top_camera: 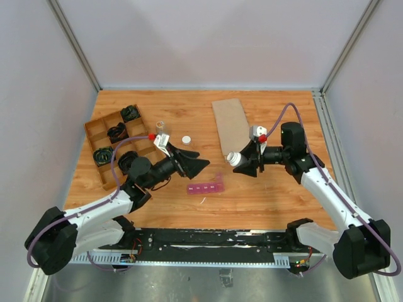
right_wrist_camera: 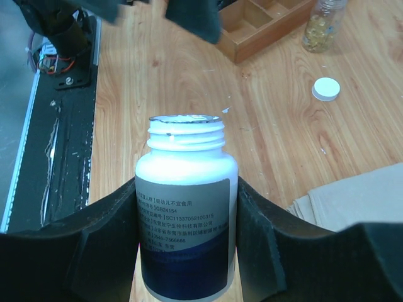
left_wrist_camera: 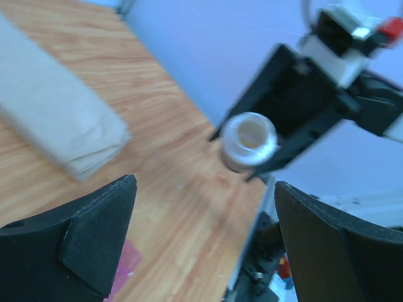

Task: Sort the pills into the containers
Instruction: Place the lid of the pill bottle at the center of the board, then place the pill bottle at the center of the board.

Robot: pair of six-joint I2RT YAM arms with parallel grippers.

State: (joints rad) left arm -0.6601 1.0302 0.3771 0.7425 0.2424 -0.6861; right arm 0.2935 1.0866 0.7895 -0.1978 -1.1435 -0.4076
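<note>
The containers (top_camera: 205,187) form a narrow magenta-pink strip lying on the wooden table between the arms; one corner of this pink strip (left_wrist_camera: 126,267) shows beside my left finger. My left gripper (top_camera: 194,163) (left_wrist_camera: 204,229) hovers open and empty just up and left of the strip. My right gripper (top_camera: 247,162) (right_wrist_camera: 187,189) is shut on an uncapped white bottle (top_camera: 233,159) (right_wrist_camera: 186,207) with a blue-and-grey label. It is tilted, and its open mouth (left_wrist_camera: 250,139) faces the left gripper. No pills show inside it.
A brown wooden divided tray (top_camera: 96,131) (right_wrist_camera: 271,28) sits at the left. Beside it stand a small clear bottle (top_camera: 160,127) (right_wrist_camera: 324,25) of yellow pills and a loose white cap (top_camera: 186,139) (right_wrist_camera: 326,89). A folded beige cloth (top_camera: 230,124) (left_wrist_camera: 56,129) lies at the back.
</note>
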